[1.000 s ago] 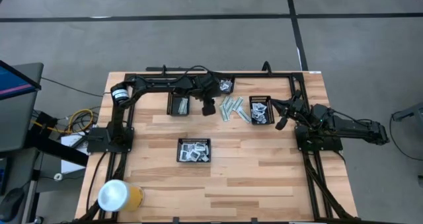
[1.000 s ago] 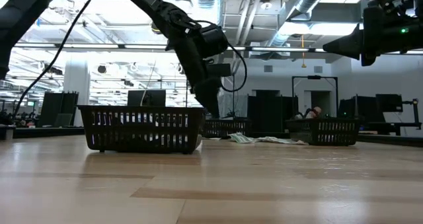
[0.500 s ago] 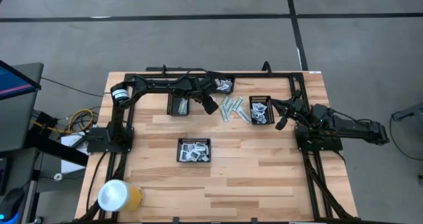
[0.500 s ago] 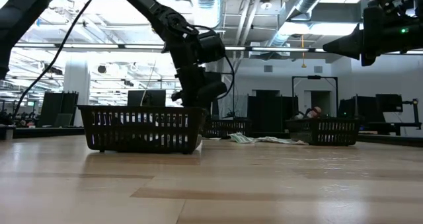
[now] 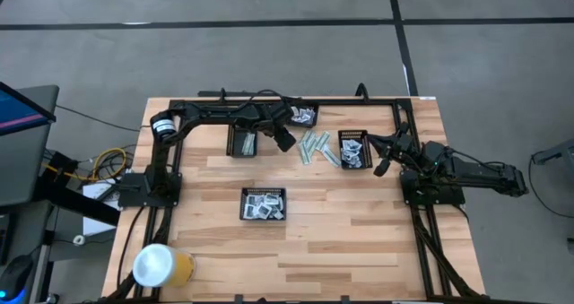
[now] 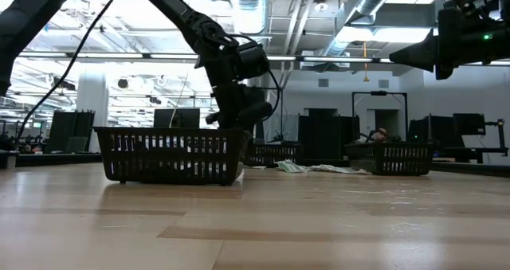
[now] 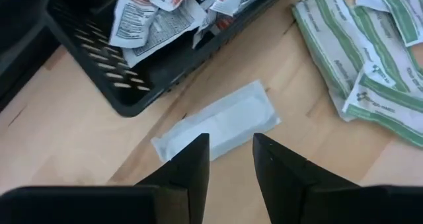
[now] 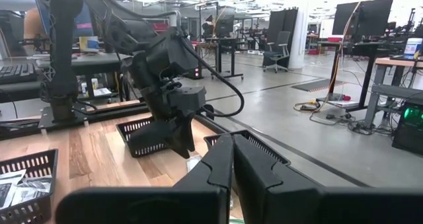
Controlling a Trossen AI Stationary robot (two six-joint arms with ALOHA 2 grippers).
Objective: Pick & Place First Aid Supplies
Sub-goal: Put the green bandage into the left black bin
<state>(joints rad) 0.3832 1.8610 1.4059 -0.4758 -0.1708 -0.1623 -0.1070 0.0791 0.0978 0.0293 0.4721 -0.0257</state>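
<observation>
A yellow tub with a white lid is seen at the table's (image 5: 359, 241) near left corner. Farther along, four black mesh trays are set out: one (image 5: 243, 143) at the back left with slim strips, one at the back centre with sachets, one (image 5: 264, 204) nearer with white sachets, one (image 5: 355, 149) to the right with more sachets.

The left gripper (image 7: 230, 159) is poised, fingers (image 7: 192, 163) spread, over a single packet (image 7: 217, 120) lying flat on the bare wood just beside a far tray (image 7: 139, 78) of red-marked sachets. The packet is judged to be light, thin and pliant, with a smooth wrapper likely to slide; a pinch across its narrow width, near the middle, is advised.

A loose heap of green-striped strips (image 5: 316, 148) is spread between the trays, crinkled and overlapping.

The right gripper (image 8: 232, 159) is held aside at the table's right edge, fingers pressed together, nothing held.
</observation>
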